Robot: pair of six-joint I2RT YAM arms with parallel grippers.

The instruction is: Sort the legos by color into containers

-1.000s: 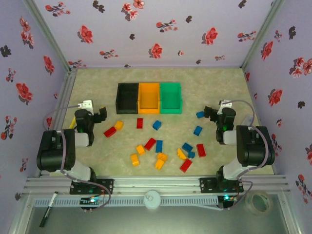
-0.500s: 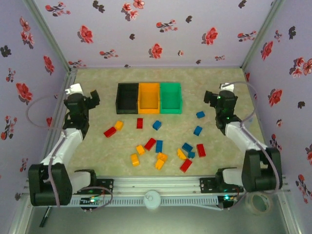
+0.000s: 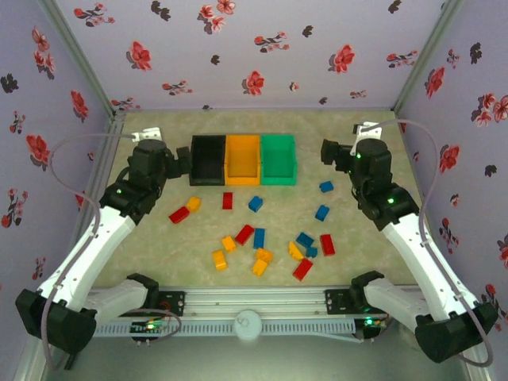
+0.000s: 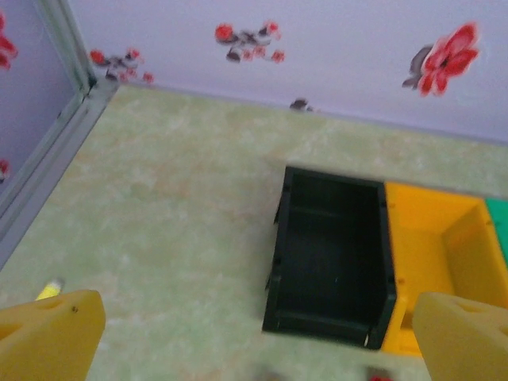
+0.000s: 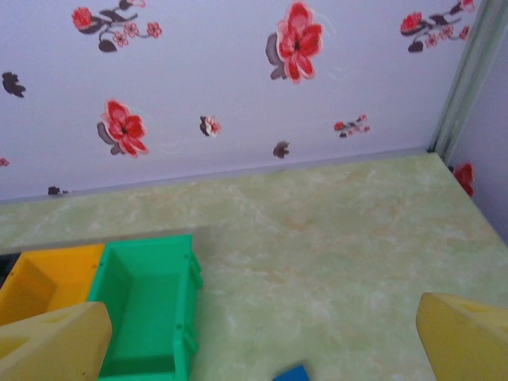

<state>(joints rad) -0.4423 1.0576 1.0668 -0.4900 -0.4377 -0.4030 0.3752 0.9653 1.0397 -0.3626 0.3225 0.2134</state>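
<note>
At the left gripper (image 3: 182, 160): two yellow plastic fingers (image 4: 49, 333), spread wide, nothing between them. It is poised above the table just left of the black bin.

Right gripper (image 3: 326, 151): yellow fingers (image 5: 55, 341) likewise parted and empty, raised to the right of the green bin.

Containers: three open-top rectangular plastic bins joined in a row, black (image 3: 207, 159), orange (image 3: 243, 157) and green (image 3: 279, 157), toward the far side of the table. No brick shows inside any of them.

Legos: about twenty small plastic bricks (image 3: 244, 234) in red, blue and yellow-orange. They lie loose on the mottled green-beige tabletop (image 3: 186, 250) between the bins and the arm bases.
- Nearest the left gripper: a red brick (image 3: 179, 214) touching a yellow-orange brick (image 3: 194, 203).
- Nearest the right gripper: a lone blue brick (image 3: 326, 186).

Step in hand, as judged: sorting not yet begun, and each arm is placed to choose a first brick.

Handling notes:
- Start with isolated bricks such as the lone blue one, and leave the central cluster for later.
- Descend straight down, with the fingers straddling one brick across its short sides.
- For the touching pair, straddle one brick alone so the neighbour is not dragged.
- Lift clear of the bin wall before letting go.
- Only yellow-orange has an obvious matching bin, so red and blue each need a fixed bin of their own.
</note>
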